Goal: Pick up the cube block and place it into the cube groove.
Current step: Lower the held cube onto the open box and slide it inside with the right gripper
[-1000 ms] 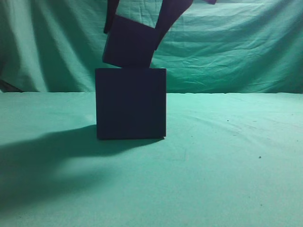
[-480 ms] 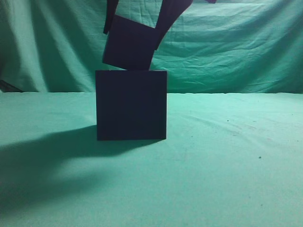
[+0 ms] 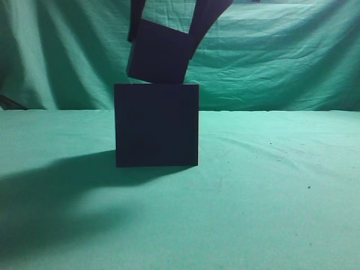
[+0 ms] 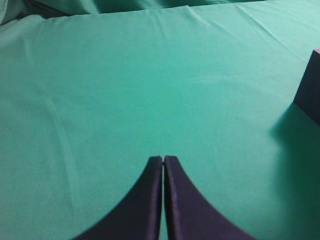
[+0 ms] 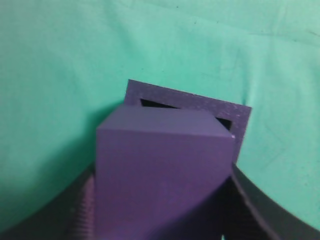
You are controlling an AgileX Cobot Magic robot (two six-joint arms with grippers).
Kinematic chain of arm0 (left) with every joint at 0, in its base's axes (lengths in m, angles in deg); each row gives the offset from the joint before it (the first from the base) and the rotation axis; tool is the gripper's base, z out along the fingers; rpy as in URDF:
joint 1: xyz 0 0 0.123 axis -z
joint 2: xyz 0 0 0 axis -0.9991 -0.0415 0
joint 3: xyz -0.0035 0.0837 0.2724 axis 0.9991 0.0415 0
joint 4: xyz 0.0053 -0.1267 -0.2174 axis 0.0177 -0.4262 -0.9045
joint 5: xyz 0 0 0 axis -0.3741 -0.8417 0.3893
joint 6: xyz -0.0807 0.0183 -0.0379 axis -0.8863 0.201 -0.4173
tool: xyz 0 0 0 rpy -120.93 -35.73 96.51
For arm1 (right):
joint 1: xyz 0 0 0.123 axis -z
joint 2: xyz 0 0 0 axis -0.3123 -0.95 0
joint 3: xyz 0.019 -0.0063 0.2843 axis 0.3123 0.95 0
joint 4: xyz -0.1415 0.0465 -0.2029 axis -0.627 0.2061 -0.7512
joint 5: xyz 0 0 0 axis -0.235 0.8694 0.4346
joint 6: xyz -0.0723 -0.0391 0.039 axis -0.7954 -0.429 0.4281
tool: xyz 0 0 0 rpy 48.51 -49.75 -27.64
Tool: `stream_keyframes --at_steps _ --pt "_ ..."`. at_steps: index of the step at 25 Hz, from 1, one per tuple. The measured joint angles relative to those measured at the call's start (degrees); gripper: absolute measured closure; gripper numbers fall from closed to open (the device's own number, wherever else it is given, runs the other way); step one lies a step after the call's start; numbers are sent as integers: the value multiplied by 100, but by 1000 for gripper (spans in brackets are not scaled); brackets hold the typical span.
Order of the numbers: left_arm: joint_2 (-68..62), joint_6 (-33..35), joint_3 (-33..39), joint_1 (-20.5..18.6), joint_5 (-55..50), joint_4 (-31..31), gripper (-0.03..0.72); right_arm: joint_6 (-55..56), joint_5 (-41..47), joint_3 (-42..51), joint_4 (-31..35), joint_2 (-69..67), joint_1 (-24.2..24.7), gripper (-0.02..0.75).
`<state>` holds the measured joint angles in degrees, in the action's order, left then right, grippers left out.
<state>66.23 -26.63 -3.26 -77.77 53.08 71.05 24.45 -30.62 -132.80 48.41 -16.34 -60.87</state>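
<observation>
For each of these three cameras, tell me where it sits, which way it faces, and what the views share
Exterior view: low at table height, facing the large box; right gripper holds the cube block tilted just above it.
Left wrist view: on the left arm, looking down over the green cloth; left gripper shut and empty.
Right wrist view: looking down past the cube block at the box's opening.
Shared: all three views show the large box.

The cube [image 3: 159, 52] is small, dark purple and matte. It hangs tilted, its lower edge at the top of the box [image 3: 157, 125], slightly left of centre. The box is larger, near-black and square-faced, upright on the cloth; its top rim [image 5: 200, 102] frames a dark opening.
</observation>
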Motion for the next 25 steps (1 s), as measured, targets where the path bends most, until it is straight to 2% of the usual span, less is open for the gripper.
stream_keyframes --at_steps 2,3,7,22,25 --pt "0 0 0 0 0 0 688 3 85 0 -55 0 0 298" --pt "0 0 0 0 0 0 688 74 225 0 -66 10 0 338" --pt "0 0 0 0 0 0 688 186 646 56 -205 -88 0 319" --pt "0 0 0 0 0 0 688 174 621 56 -442 -88 0 319" --pt "0 0 0 0 0 0 688 109 621 56 -441 -88 0 203"
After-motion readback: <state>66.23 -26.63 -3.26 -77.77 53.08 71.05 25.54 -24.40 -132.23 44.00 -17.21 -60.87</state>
